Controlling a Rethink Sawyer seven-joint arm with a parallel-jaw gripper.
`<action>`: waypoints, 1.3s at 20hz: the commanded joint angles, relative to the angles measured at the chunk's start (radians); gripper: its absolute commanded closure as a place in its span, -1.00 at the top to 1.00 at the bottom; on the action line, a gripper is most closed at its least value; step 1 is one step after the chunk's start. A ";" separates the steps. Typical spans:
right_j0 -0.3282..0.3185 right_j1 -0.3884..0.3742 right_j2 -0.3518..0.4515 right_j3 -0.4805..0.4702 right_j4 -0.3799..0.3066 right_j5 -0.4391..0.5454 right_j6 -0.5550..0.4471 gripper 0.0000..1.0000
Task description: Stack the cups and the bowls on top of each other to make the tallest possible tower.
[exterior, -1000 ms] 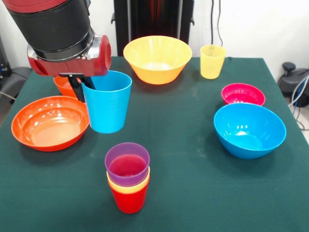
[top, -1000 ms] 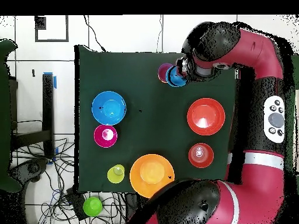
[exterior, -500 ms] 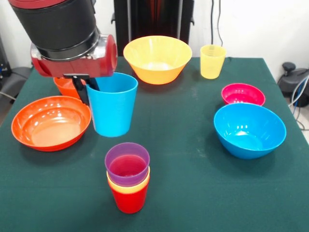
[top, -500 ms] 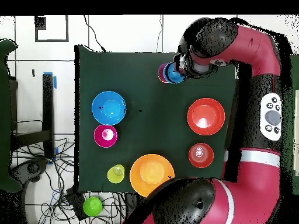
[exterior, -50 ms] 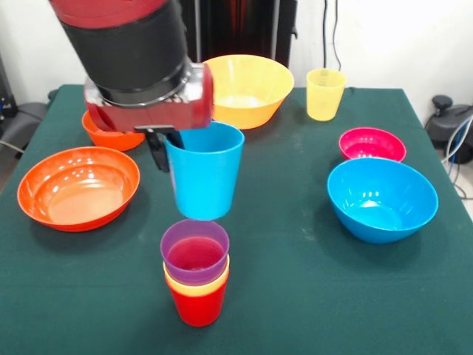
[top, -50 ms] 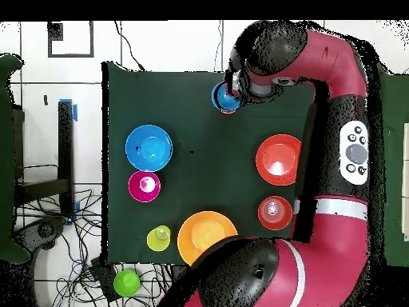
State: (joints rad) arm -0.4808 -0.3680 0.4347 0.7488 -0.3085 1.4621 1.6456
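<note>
The green table (exterior, -50 ms: 310, 296) is lying open across its middle, with bare cloth between the stack and the bowls on either side, and more bare cloth along the near edge beside the stack. The large yellow-orange bowl (exterior, -50 ms: 247, 92) is sitting at the far edge, the pale yellow cup (exterior, -50 ms: 325, 94) just beside it near the far corner. The large blue bowl (exterior, -50 ms: 382, 198) is sitting toward one side edge with the small magenta-pink bowl (exterior, -50 ms: 372, 144) just behind it. On the opposite side the wide shallow orange bowl (exterior, -50 ms: 77, 187) is sitting close to the table edge, and the small orange bowl (exterior, -50 ms: 111, 134) behind it is partly hidden by my arm.

My gripper (exterior, -50 ms: 164, 145) is clamping the rim of the blue cup (exterior, -50 ms: 204, 174), one finger outside the wall and the other inside, holding it upright and lifted off the cloth. The cup is hanging just above and slightly behind the tower (exterior, -50 ms: 196, 274), which is standing near the front edge: a red cup at the base, a yellow-orange one in it, a purple one on top.

Since half a second ago I am carrying the blue cup away from the wide orange bowl and toward the tower; in the overhead view it is now covering the purple cup almost fully. Nothing else is shifting.
</note>
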 commanded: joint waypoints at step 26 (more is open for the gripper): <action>0.019 0.062 0.053 -0.070 -0.053 0.022 -0.315 -1.00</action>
State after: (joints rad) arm -0.4738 -0.3056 0.4455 0.6318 -0.3089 1.4623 1.6456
